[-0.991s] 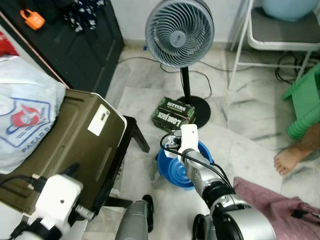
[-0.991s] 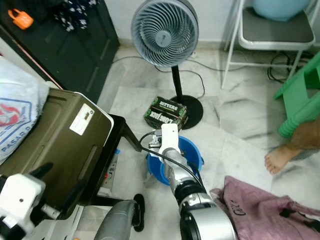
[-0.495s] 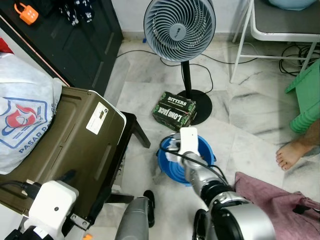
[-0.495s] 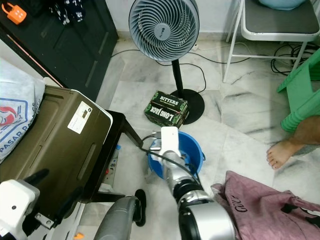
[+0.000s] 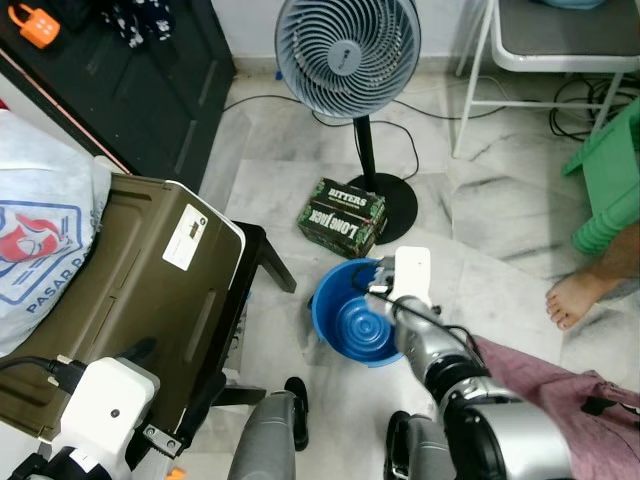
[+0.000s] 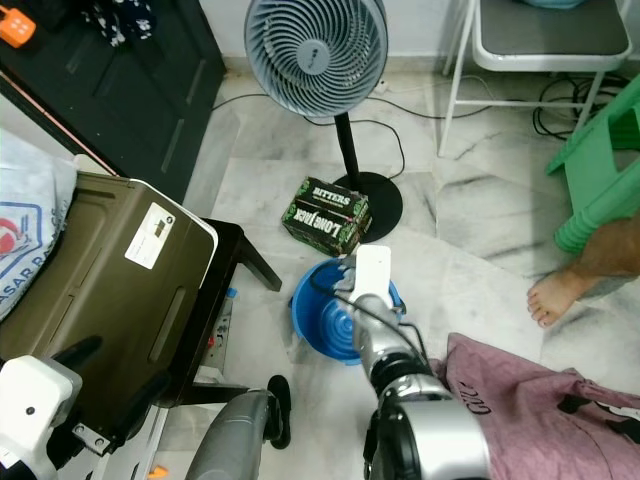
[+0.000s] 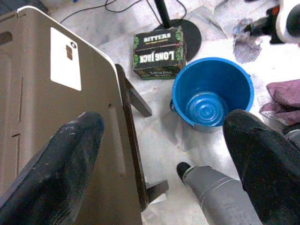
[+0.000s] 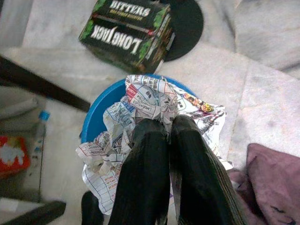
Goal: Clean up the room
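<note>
Paper (image 8: 154, 105), a crumpled printed sheet, sits pinched between the right gripper's (image 8: 169, 125) two black fingers, which press nearly together on it. That gripper hangs over the far right rim of the blue bucket (image 5: 352, 325), so the wad is above the bucket's edge rather than down inside (the ribbed bottom is bare). The bucket stands on the pale marble floor (image 5: 500, 215). Just behind it lies a dark green carton (image 5: 340, 215) lettered "Bitters" and "Long Jack", touching the round black base of the fan (image 5: 347, 57). To the bucket's right, near the robot's body, a maroon cloth (image 6: 530, 415) is heaped on the floor, and a person's bare foot (image 5: 575, 300) rests beyond it beside a green stool (image 5: 610, 190). On the left, an olive case (image 5: 130, 300) with a white label leans on a black stand, a white bag (image 5: 45, 245) on top of it. The left gripper (image 7: 164, 154) hovers near the case, fingers spread wide and holding nothing.
</note>
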You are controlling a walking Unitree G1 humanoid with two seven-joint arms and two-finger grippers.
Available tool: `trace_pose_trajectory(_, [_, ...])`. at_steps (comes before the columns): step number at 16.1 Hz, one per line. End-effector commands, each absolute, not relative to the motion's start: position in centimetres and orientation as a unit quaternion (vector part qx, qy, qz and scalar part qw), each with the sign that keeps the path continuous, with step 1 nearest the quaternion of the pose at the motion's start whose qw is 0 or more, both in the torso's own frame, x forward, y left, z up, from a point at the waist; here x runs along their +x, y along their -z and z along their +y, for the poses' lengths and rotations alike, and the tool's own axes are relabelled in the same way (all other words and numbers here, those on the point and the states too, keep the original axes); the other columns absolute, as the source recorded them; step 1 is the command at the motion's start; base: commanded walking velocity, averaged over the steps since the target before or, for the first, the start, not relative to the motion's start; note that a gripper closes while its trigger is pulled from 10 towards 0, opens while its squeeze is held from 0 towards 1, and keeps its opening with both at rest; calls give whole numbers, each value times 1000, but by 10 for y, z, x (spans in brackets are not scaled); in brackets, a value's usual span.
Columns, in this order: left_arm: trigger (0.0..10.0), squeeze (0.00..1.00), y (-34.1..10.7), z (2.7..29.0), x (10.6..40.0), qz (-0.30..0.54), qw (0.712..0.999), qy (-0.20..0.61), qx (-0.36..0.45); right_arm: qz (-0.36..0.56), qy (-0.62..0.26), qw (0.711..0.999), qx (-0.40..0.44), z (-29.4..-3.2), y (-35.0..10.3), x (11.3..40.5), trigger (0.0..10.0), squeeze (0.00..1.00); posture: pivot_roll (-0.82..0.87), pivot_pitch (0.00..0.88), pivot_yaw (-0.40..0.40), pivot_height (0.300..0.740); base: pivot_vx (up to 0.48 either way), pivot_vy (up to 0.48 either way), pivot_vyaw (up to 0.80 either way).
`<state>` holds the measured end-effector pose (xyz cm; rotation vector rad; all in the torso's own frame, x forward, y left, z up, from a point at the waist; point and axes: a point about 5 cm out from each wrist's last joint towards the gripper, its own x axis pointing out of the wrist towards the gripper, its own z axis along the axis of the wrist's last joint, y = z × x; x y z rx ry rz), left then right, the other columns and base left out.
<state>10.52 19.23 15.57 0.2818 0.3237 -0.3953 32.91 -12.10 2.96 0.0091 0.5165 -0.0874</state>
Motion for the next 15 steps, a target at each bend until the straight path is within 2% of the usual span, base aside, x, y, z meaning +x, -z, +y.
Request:
trace_pose_trajectory(1, [10000, 0, -155, 196, 102, 174, 955, 193, 145, 261, 35, 964, 17, -113, -27, 327, 10000, 0, 344, 324, 156, 740, 0, 0, 0])
trace_pose_trajectory(8, [10000, 0, -155, 196, 104, 175, 954, 194, 146, 231, 36, 972, 36, -113, -41, 338, 10000, 0, 346, 321, 158, 740, 0, 0, 0])
trace_pose_trajectory(9, [10000, 0, -155, 197, 104, 175, 954, 194, 146, 230, 34, 972, 38, -112, -42, 338, 10000, 51, 345, 320, 159, 740, 0, 0, 0])
trace_pose_trajectory(10, [10000, 0, -155, 197, 105, 173, 954, 194, 146, 226, 29, 973, 43, -109, -43, 339, 10000, 173, 346, 318, 158, 740, 0, 0, 0])
trace_pose_trajectory(12, [10000, 0, -155, 196, 106, 173, 955, 194, 146, 224, 27, 973, 47, -108, -44, 340, 10000, 282, 347, 317, 159, 740, 0, 0, 0])
trace_pose_trajectory(13, [10000, 0, -155, 196, 105, 173, 954, 193, 148, 221, 27, 974, 49, -108, -45, 340, 10000, 784, 347, 317, 159, 740, 0, 0, 0])
trace_pose_trajectory(14, [10000, 0, -155, 196, 106, 172, 955, 192, 148, 219, 28, 974, 50, -108, -45, 341, 10000, 1000, 346, 316, 159, 740, 0, 0, 0])
trace_pose_trajectory(15, [10000, 0, -155, 197, 106, 172, 955, 191, 150, 216, 28, 975, 52, -108, -46, 341, 10000, 1000, 345, 314, 159, 740, 0, 0, 0])
